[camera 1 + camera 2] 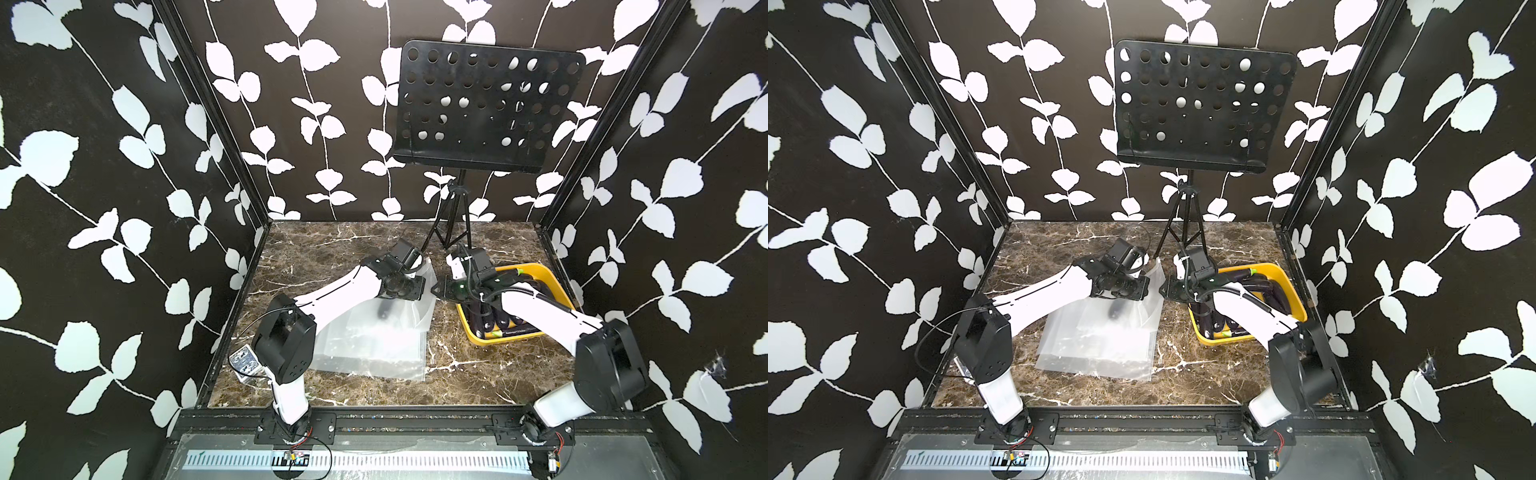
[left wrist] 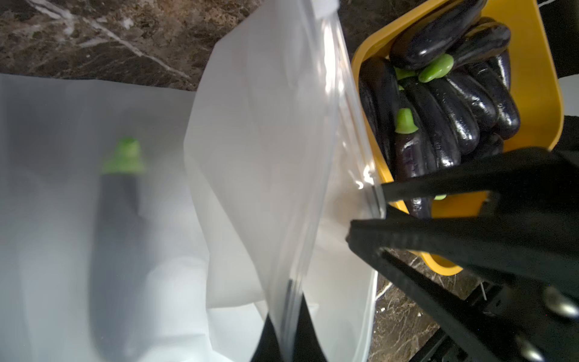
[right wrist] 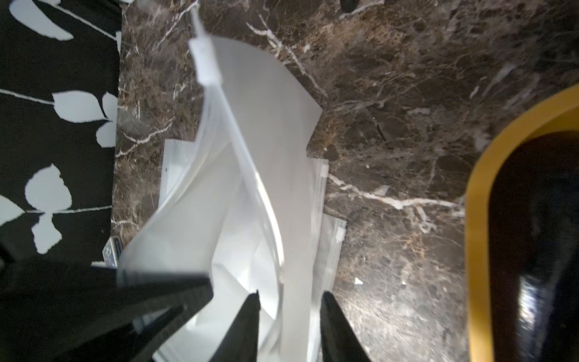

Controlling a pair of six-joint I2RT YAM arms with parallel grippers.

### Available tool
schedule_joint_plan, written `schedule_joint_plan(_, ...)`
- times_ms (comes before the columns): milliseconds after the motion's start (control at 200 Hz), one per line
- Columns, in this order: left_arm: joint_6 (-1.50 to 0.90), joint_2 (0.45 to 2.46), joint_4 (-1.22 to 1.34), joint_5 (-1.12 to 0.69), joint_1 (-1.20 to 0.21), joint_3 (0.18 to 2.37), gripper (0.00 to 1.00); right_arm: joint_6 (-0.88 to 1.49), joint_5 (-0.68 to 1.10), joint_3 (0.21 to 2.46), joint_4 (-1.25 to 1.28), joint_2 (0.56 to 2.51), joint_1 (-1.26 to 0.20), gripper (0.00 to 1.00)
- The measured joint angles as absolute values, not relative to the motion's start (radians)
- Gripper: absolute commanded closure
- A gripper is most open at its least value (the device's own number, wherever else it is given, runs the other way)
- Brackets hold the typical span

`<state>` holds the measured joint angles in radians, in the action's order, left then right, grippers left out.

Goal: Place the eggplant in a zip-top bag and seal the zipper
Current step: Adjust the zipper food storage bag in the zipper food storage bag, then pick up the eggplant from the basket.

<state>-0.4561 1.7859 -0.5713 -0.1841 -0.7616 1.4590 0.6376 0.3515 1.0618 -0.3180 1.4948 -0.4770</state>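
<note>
One dark eggplant (image 2: pixel 116 219) with a green cap lies inside the frosted zip-top bag (image 1: pixel 374 345), a dark blur in both top views (image 1: pixel 1115 309). My left gripper (image 2: pixel 288 313) is shut on the bag's zipper edge and holds that edge lifted off the table. My right gripper (image 3: pixel 291 294) is open; the bag's rim runs between its fingers without being pinched. The white zipper slider (image 3: pixel 205 59) sits at the far end of the rim. The bag's mouth gapes between the two grippers.
A yellow tub (image 1: pixel 540 270) with several more eggplants (image 2: pixel 438 109) stands right of the bag, under my right arm. More flat bags lie stacked beneath the held one. A black music stand (image 1: pixel 486 108) rises at the back. A small box (image 1: pixel 245 361) lies by the left wall.
</note>
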Motion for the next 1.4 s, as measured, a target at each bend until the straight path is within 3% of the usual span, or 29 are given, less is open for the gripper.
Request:
schedule_joint_plan(100,-0.456,1.787,-0.560,-0.194,-0.762,1.459,1.00,0.631,0.354,1.062,-0.342,1.411,-0.454,0.54)
schedule_joint_plan(320,-0.461,1.812,-0.532,-0.218,-0.762,1.459,1.00,0.619,0.325,1.063,-0.383,1.296,-0.408,0.57)
schedule_joint_plan(615,-0.461,1.813,-0.525,-0.229,-0.762,1.460,1.00,0.519,0.086,1.028,-0.546,1.397,-0.330,0.55)
schedule_joint_plan(940,-0.461,1.812,-0.520,-0.230,-0.762,1.456,1.00,0.482,0.023,0.982,-0.566,1.489,-0.330,0.55)
schedule_joint_plan(1145,-0.461,1.812,-0.515,-0.233,-0.762,1.456,1.00,0.475,0.028,0.958,-0.542,1.560,-0.330,0.66)
schedule_joint_plan(1255,-0.461,1.812,-0.511,-0.234,-0.762,1.456,1.00,0.471,0.030,0.955,-0.532,1.563,-0.330,0.78)
schedule_joint_plan(1400,-0.461,1.812,-0.510,-0.235,-0.762,1.456,1.00,0.471,0.041,0.957,-0.536,1.547,-0.330,0.79)
